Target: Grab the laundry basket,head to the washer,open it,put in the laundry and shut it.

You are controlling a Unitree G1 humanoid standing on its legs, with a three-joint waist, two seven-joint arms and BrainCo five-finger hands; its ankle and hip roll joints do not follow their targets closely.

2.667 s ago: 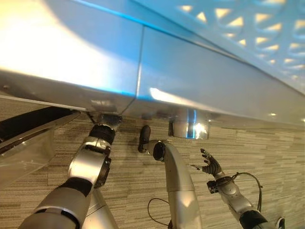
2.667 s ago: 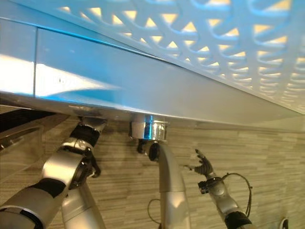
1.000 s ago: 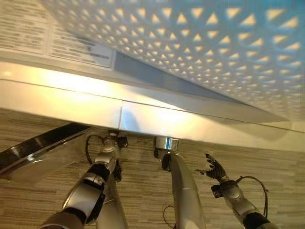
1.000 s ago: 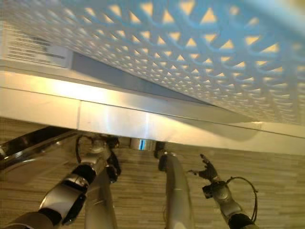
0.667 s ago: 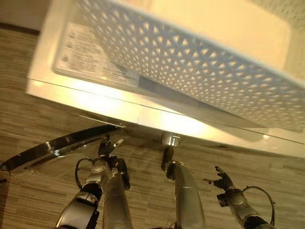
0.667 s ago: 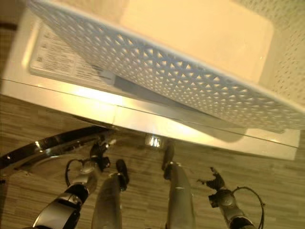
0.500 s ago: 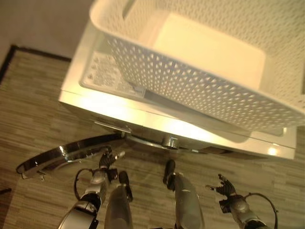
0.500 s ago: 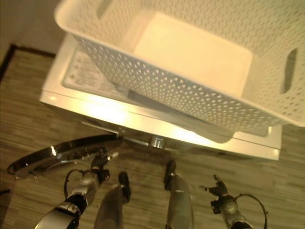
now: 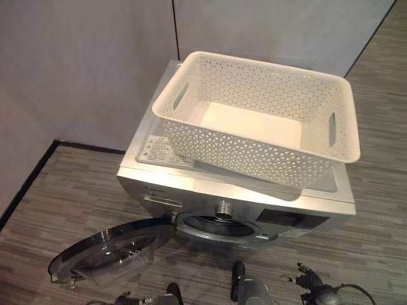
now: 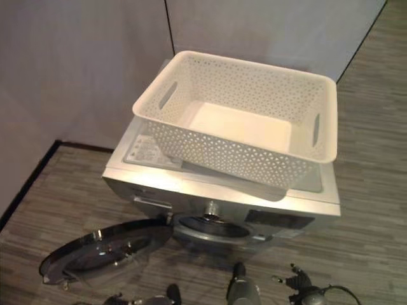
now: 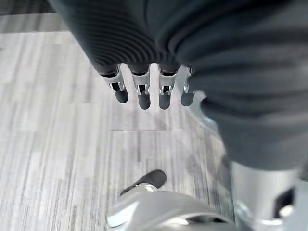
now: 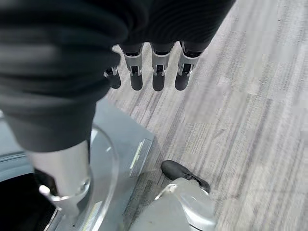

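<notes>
Both hands, left hand [image 11: 144, 91] and right hand [image 12: 154, 72], hang loose-fingered and empty below the washer [image 9: 191, 184]; basket [image 9: 254, 121] sits empty on top, door [image 9: 108, 251] wide open; closing it could clip a leg.

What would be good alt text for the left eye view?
An empty white laundry basket sits on top of a silver washer whose round door hangs open to the robot's left, on a striped grey floor.
</notes>
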